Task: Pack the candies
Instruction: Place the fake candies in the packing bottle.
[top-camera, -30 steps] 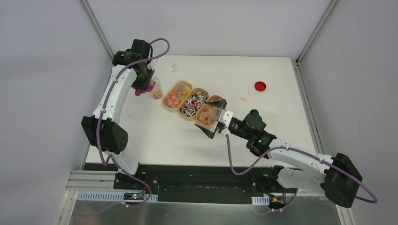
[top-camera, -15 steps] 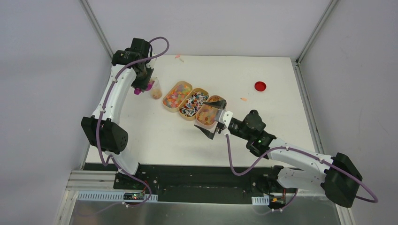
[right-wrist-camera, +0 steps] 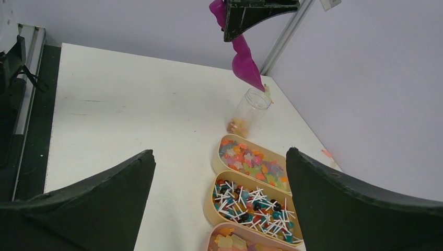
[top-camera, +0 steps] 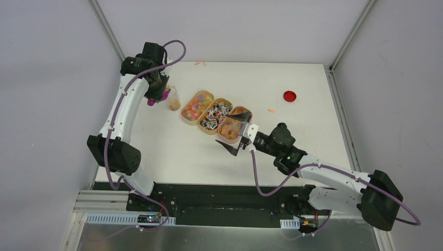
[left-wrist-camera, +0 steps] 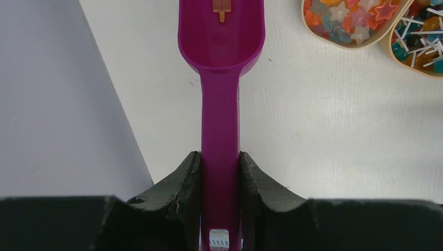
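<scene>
Candies fill three tan trays: bright star-shaped bits (top-camera: 197, 106), lollipop pieces with white sticks (top-camera: 216, 116), and orange-yellow gummies (top-camera: 232, 126). A clear jar (top-camera: 174, 102) with some orange candies at its bottom stands to their left. My left gripper (top-camera: 156, 90) is shut on the handle of a magenta scoop (left-wrist-camera: 221, 78), tilted with its tip at the jar's mouth (right-wrist-camera: 256, 97). One orange candy (left-wrist-camera: 221, 6) lies in the scoop's bowl. My right gripper (top-camera: 237, 137) is open and empty, high over the gummy tray; the trays (right-wrist-camera: 256, 206) show between its fingers.
A flat red disc (top-camera: 290, 95) lies at the back right. Loose candy bits lie near the far edge (top-camera: 198, 63) and right of the trays (top-camera: 271, 111). A grey wall (left-wrist-camera: 52, 104) runs close on the left of the jar.
The left arm has shifted slightly left with the scoop. The loose bits that lay behind the trays are gone from there; bits now lie near the table's far edge. The right arm has not moved.
</scene>
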### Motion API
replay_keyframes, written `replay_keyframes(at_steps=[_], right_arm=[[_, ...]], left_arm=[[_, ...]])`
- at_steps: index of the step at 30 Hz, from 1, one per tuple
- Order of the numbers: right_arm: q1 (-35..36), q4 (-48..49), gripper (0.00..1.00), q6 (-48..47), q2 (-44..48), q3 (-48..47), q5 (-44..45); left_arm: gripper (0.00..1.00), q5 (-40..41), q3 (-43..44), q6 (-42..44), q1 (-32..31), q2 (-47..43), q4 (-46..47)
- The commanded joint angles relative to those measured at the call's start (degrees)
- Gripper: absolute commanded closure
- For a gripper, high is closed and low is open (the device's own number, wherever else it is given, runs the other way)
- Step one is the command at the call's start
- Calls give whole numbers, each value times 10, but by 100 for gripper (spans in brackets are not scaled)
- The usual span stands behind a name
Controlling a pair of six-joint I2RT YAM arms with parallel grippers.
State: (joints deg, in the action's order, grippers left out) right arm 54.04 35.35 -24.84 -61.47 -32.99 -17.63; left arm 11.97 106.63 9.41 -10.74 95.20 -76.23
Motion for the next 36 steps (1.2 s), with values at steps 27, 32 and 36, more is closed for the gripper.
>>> replay_keyframes(at_steps=[27, 32, 36], right_arm=[[13, 37, 2, -58, -145, -133, 18], [8, 36, 7, -90, -245, -230, -6], [7, 36, 17, -119, -334, -307, -29]], left_arm=[[100, -22, 2, 2, 6, -43, 24], [100, -26, -23, -2, 7, -48, 31], [100, -35, -29, -14, 7, -64, 43]])
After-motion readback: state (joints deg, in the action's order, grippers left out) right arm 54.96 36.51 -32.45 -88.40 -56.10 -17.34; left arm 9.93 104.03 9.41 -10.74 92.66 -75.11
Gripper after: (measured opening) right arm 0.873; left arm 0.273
